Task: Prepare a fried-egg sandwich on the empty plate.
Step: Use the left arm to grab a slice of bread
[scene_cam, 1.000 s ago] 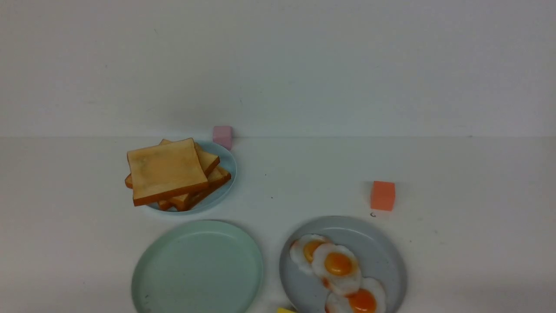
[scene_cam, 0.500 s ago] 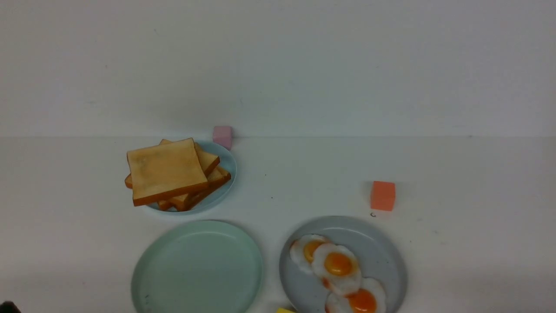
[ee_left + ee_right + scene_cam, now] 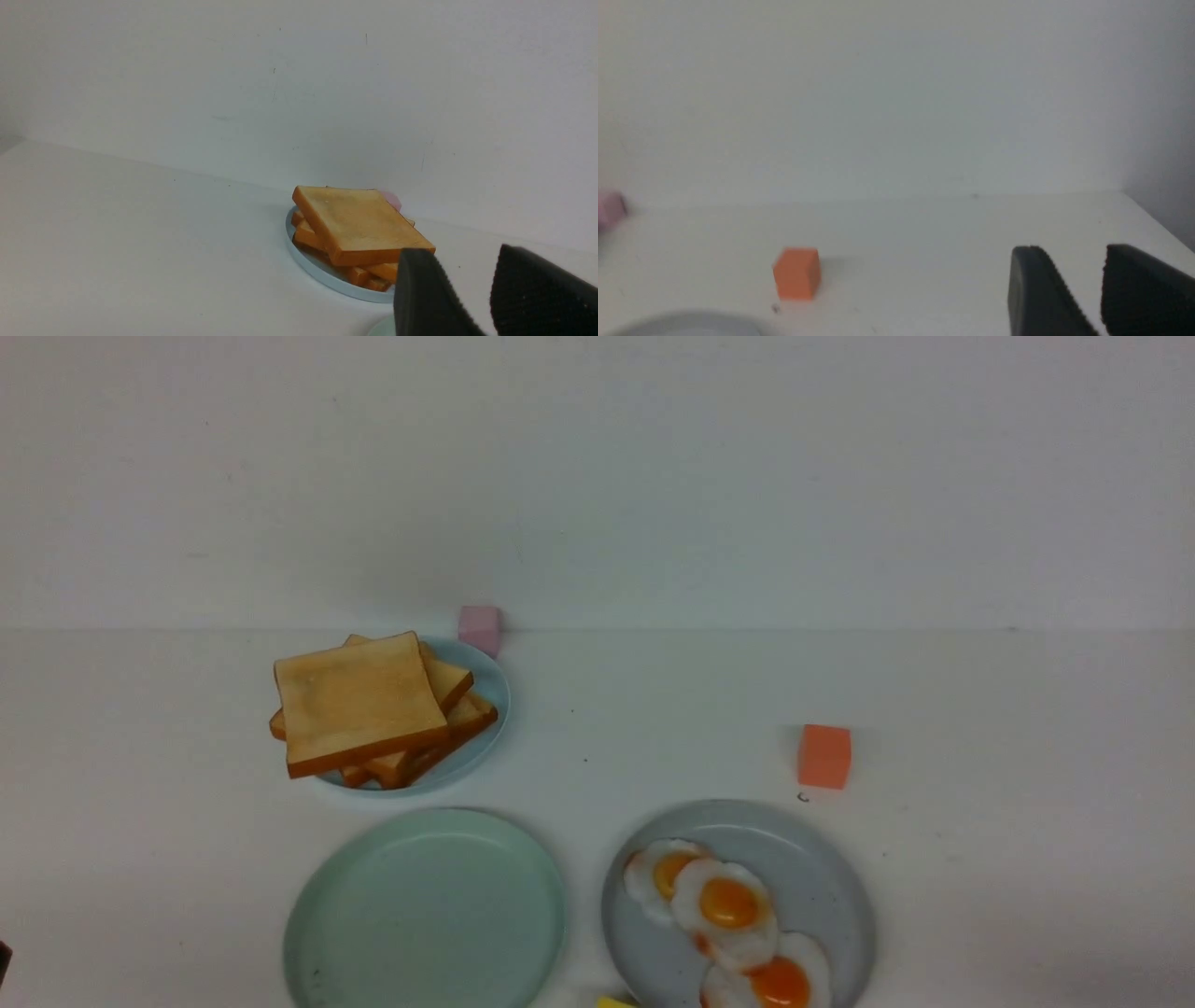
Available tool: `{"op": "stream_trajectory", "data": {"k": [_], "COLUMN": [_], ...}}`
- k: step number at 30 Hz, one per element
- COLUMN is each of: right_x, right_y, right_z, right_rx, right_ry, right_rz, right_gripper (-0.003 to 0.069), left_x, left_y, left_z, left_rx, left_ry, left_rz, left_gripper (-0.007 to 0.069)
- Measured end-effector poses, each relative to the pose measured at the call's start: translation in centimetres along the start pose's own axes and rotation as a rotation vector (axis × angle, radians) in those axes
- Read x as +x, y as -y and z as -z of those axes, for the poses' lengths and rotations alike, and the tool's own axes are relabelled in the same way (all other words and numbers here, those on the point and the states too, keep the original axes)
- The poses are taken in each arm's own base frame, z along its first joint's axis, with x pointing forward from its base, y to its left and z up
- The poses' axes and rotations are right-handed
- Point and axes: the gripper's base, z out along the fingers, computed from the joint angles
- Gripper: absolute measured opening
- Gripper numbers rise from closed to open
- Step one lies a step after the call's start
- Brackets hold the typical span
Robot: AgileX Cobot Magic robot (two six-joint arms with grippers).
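Several golden toast slices (image 3: pixel 359 709) lie stacked on a small light-blue plate (image 3: pixel 492 695) at the middle left. The pale mint-green plate (image 3: pixel 425 910) in front of them is bare. Three white fried eggs with orange yolks (image 3: pixel 726 907) lie on the grey plate (image 3: pixel 822 868) to its right. In the left wrist view my left gripper (image 3: pixel 462 252) is open and empty, short of the toast stack (image 3: pixel 359 224). In the right wrist view my right gripper (image 3: pixel 1071 249) is open and empty above bare table. Only a dark sliver of the left arm (image 3: pixel 3 961) shows in the front view.
An orange cube (image 3: pixel 823 756) stands behind the grey plate and shows in the right wrist view (image 3: pixel 797 273). A pink cube (image 3: pixel 479 627) sits by the back wall behind the toast. A yellow item (image 3: pixel 611 1002) peeks in at the front edge.
A dark bit of the left arm has come into the front view's lower left corner. The plates, toast, eggs and cubes have not moved.
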Motion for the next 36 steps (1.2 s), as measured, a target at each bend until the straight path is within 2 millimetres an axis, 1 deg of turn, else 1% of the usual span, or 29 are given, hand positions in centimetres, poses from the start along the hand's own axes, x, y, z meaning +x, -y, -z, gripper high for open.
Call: {"op": "stream_trajectory", "data": {"k": [2, 3, 4, 6, 8, 9, 11, 14, 15, 17, 18, 19, 21, 22, 23, 25, 26, 27, 28, 29, 30, 31, 33, 35, 36], "right_x": [-0.6, -0.6, -0.9, -1.1, -1.6, -2.2, -3.8, -6.9, -8.3, -9.9, -10.5, -12.5, -14.5, -15.3, -15.5, -16.2, -16.4, -15.9, -15.4, -14.3, -13.4, -12.9, -9.8, -7.9, -6.5], "right_y": [0.0, 0.0, 0.0, 0.0, -0.1, -0.2, -0.4, -0.8, -1.0, -1.2, -1.3, -1.6, -2.0, -2.1, -2.2, -2.1, -2.1, -1.9, -1.6, -1.3, -1.0, -0.9, 0.0, 0.4, 0.6], "right_z": [0.0, 0.0, 0.0, 0.0, -0.1, -0.2, -0.4, -1.0, -1.6, -2.2, -2.7, -3.7, -5.2, -6.0, -6.7, -8.6, -8.8, -10.2, -11.0, -12.3, -13.1, -13.5, -15.7, -16.9, -17.7], "right_rx": [-0.006, -0.006, -0.012, -0.020, -0.029, -0.036, -0.051, -0.077, -0.088, -0.102, -0.105, -0.120, -0.134, -0.136, -0.132, -0.104, -0.101, -0.058, -0.021, 0.024, 0.058, 0.076, 0.193, 0.249, 0.276], "right_ry": [0.062, 0.067, 0.099, 0.123, 0.135, 0.144, 0.173, 0.210, 0.213, 0.225, 0.217, 0.222, 0.210, 0.195, 0.171, 0.097, 0.092, 0.017, -0.035, -0.109, -0.162, -0.188, -0.350, -0.439, -0.498], "right_rz": [-0.126, -0.130, -0.223, -0.290, -0.309, -0.309, -0.320, -0.343, -0.365, -0.391, -0.388, -0.372, -0.323, -0.308, -0.293, -0.301, -0.314, -0.324, -0.326, -0.328, -0.319, -0.318, -0.333, -0.342, -0.334], "right_gripper": [0.0241, 0.0241, 0.0241, 0.0241, 0.0241, 0.0241, 0.0241, 0.0241, 0.0241, 0.0241, 0.0241, 0.0241, 0.0241, 0.0241, 0.0241, 0.0241, 0.0241, 0.0241, 0.0241, 0.0241, 0.0241, 0.0241, 0.0241, 0.0241, 0.0241], "left_x": [-0.1, -0.1, -0.2, -0.4, -0.8, -0.9, -1.9, -4.0, -5.3, -6.9, -7.6, -9.0, -10.3, -10.8, -11.2, -11.4, -11.4, -10.9, -10.6, -10.1, -9.9, -9.8, -9.1, -8.8, -8.8], "left_y": [0.0, 0.0, 0.0, 0.1, 0.1, 0.2, 0.4, 1.1, 1.5, 2.0, 2.3, 2.7, 3.2, 3.4, 3.6, 3.7, 3.7, 3.6, 3.5, 3.4, 3.4, 3.3, 3.1, 3.0, 3.0], "left_z": [0.0, 0.0, 0.0, 0.0, 0.0, 0.0, 0.1, 0.5, 0.8, 1.1, 1.1, 1.1, 0.9, 0.7, 0.6, -0.4, -0.6, -1.6, -2.2, -3.0, -3.3, -3.6, -4.9, -5.7, -6.1], "left_rx": [0.002, 0.002, 0.005, 0.012, 0.024, 0.028, 0.037, 0.053, 0.062, 0.068, 0.064, 0.052, 0.031, 0.018, 0.008, -0.031, -0.034, -0.069, -0.089, -0.118, -0.133, -0.142, -0.186, -0.201, -0.202], "left_ry": [0.008, 0.010, 0.021, 0.044, 0.085, 0.097, 0.116, 0.144, 0.154, 0.156, 0.132, 0.080, -0.004, -0.051, -0.084, -0.193, -0.200, -0.279, -0.318, -0.368, -0.391, -0.403, -0.459, -0.472, -0.467], "left_rz": [0.058, 0.061, 0.131, 0.189, 0.208, 0.212, 0.214, 0.218, 0.220, 0.219, 0.219, 0.219, 0.227, 0.233, 0.236, 0.261, 0.263, 0.296, 0.316, 0.349, 0.367, 0.379, 0.435, 0.452, 0.460], "left_gripper": [0.0238, 0.0238, 0.0238, 0.0238, 0.0238, 0.0238, 0.0238, 0.0238, 0.0238, 0.0238, 0.0238, 0.0238, 0.0238, 0.0238, 0.0238, 0.0238, 0.0238, 0.0238, 0.0238, 0.0238, 0.0238, 0.0238, 0.0238, 0.0238, 0.0238]}}
